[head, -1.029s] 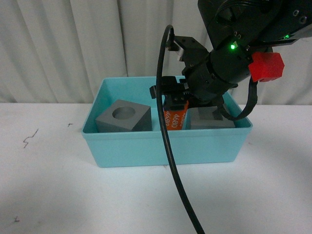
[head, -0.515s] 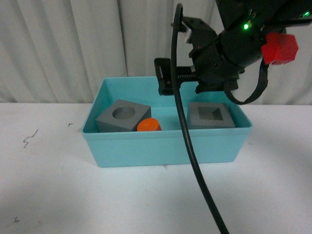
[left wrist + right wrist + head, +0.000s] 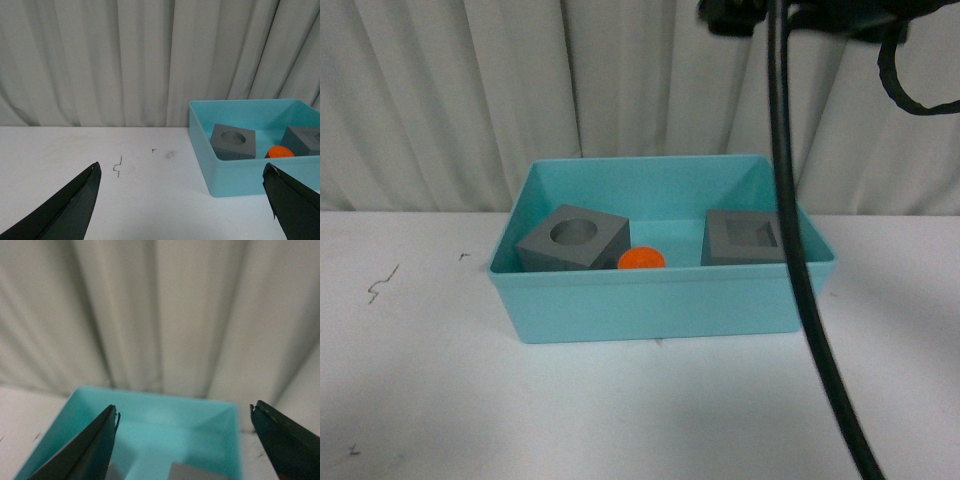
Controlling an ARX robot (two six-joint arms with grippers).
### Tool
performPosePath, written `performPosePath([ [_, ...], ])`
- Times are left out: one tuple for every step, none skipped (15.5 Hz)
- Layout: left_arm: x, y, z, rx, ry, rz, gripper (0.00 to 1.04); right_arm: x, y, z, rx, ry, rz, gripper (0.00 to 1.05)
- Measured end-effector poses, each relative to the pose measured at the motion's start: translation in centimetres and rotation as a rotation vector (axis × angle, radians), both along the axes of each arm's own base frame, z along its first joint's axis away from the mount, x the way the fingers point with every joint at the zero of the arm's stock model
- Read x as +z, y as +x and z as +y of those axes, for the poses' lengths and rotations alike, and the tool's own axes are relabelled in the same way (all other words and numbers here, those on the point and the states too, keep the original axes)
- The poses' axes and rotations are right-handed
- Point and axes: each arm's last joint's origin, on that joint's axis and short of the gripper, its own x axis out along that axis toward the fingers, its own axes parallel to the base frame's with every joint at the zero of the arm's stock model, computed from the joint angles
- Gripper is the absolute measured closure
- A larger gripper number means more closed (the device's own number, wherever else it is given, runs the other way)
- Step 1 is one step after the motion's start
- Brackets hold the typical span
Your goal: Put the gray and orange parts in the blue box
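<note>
With both cubes and the orange cylinder (image 3: 641,259) inside the blue box (image 3: 660,300), both grippers' jaws spread wide, empty.

Room's evenly lit, soft white light from overhead, no hard glare anywhere. The table (image 3: 430,400) is bright, nearly washed out toward its near edge in the front view. The blue box (image 3: 660,305) throws just a faint, thin shadow along its base on the near side; inside, its walls shade to a deeper teal. Curtain (image 3: 450,90) folds show gentle grey shading. Front view is fairly sharp, though the black cable (image 3: 810,300) close to the lens looks soft. Left wrist pic is clear mid-frame, w/ the dark fingers (image 3: 70,210) blurry at the corners. Right wrist pic is soft all over: curtain, box rim and fingers (image 3: 92,450) out of focus, slightly dimmer.
</note>
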Motion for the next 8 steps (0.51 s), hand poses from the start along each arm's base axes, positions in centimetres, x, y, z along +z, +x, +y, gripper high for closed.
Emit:
performPosePath([
  [0.0, 0.0, 0.0, 0.001, 0.0, 0.0, 0.07, -0.9, -3.8, -3.1, -0.281, 0.001, -0.189, 0.38],
  [0.0, 0.0, 0.0, 0.0, 0.0, 0.0, 0.07, -3.1, -7.9, -7.3, -0.382, 0.001, -0.23, 0.66],
  [0.0, 0.0, 0.0, 0.0, 0.0, 0.0, 0.07, -4.2, -9.5, -8.0, -0.375, -0.01, -0.211, 0.77],
  [0.0, 0.0, 0.0, 0.0, 0.0, 0.0, 0.07, -4.9, -10.6, -8.3, -0.358, -0.013, -0.203, 0.86],
  [0.0, 0.0, 0.0, 0.0, 0.0, 0.0, 0.07, -5.4, -11.7, -8.6, -0.344, -0.016, -0.196, 0.95],
  [0.0, 0.0, 0.0, 0.001, 0.0, 0.0, 0.07, -5.7, -12.4, -9.0, -0.339, -0.014, -0.201, 1.02],
  [0.0, 0.0, 0.0, 0.001, 0.0, 0.0, 0.07, -6.1, -13.7, -9.8, -0.352, -0.019, -0.203, 1.03],
  [0.0, 0.0, 0.0, 0.0, 0.0, 0.0, 0.07, -6.4, -14.6, -10.2, -0.358, -0.02, -0.201, 1.03],
])
